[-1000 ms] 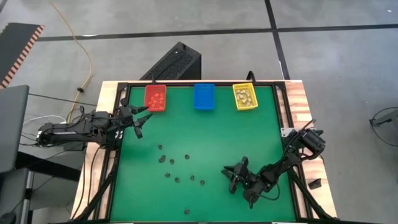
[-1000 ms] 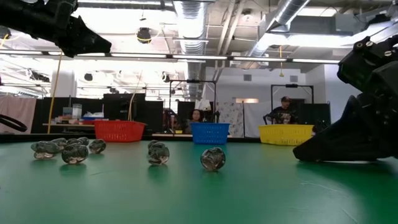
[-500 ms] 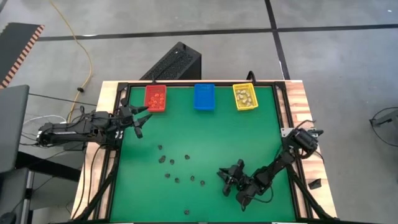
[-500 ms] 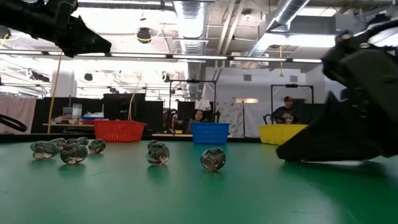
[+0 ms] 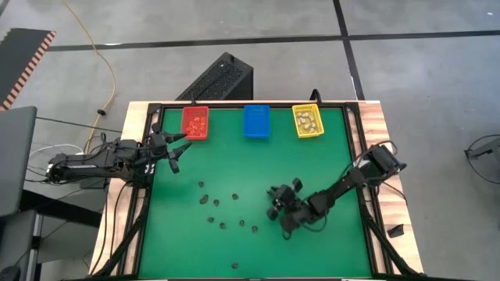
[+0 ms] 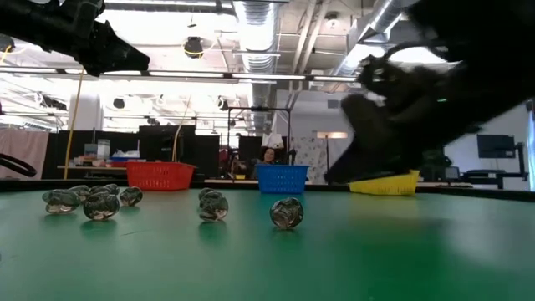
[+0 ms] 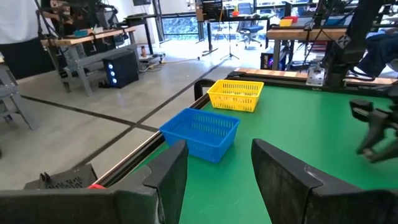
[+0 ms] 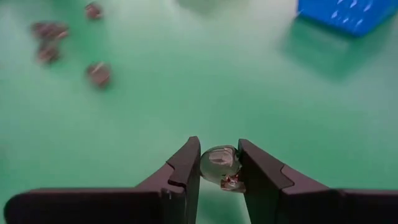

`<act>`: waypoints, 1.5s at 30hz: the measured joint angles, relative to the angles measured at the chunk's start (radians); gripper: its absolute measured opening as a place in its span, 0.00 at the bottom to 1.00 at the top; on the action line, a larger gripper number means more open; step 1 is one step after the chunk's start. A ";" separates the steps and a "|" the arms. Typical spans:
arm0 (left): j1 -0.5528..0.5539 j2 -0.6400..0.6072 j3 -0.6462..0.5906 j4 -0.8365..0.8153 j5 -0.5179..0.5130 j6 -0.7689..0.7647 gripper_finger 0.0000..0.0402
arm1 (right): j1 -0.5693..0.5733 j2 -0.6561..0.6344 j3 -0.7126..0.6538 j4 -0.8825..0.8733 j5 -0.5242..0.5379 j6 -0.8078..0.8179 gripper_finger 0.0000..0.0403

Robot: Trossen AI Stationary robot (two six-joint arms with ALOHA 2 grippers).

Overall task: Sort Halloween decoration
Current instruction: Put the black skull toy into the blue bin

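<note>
Several small dark trinkets (image 5: 223, 211) of the Halloween decoration lie scattered on the green mat; the low view shows them as glossy lumps (image 6: 287, 213). My right gripper (image 5: 275, 204) is over the mat right of them, shut on one pale grey trinket (image 8: 221, 165). In the low view it is a dark blur (image 6: 401, 117) above the mat. My left gripper (image 5: 176, 152) waits open at the table's left edge near the red bin (image 5: 195, 122), its fingers (image 7: 171, 177) holding nothing. My right gripper pinches the pale trinket by its two sides (image 8: 211, 163) between its two fingers. The fingers slant downward over the mat. The trinket sits between the fingertips, clear of the mat.
Red, blue (image 5: 256, 121) and yellow (image 5: 307, 121) bins stand in a row along the far edge; the red and yellow ones hold small pieces. One stray trinket (image 5: 235, 265) lies near the front edge. Bare green mat (image 5: 312, 164) stretches between my right gripper and the bins.
My right gripper has risen off the mat and gone toward the table's left and far side, carrying the trinket; its fingers have tipped less steeply downward. The trinkets on the mat have stayed put.
</note>
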 joint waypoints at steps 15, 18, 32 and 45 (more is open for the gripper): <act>0.000 0.000 0.000 0.006 0.000 0.016 0.42 | -0.367 -0.003 0.101 0.227 -0.248 -0.467 0.30; 0.000 0.000 0.000 0.006 0.000 0.011 0.42 | -0.416 -0.003 0.165 0.198 -0.274 -0.557 0.30; 0.000 0.000 0.000 -0.002 0.000 0.007 0.42 | -0.705 -0.003 0.268 0.139 -0.376 -0.641 0.30; 0.000 0.000 0.000 -0.002 0.000 0.007 0.42 | -0.801 -0.001 0.268 0.090 -0.564 -0.580 0.31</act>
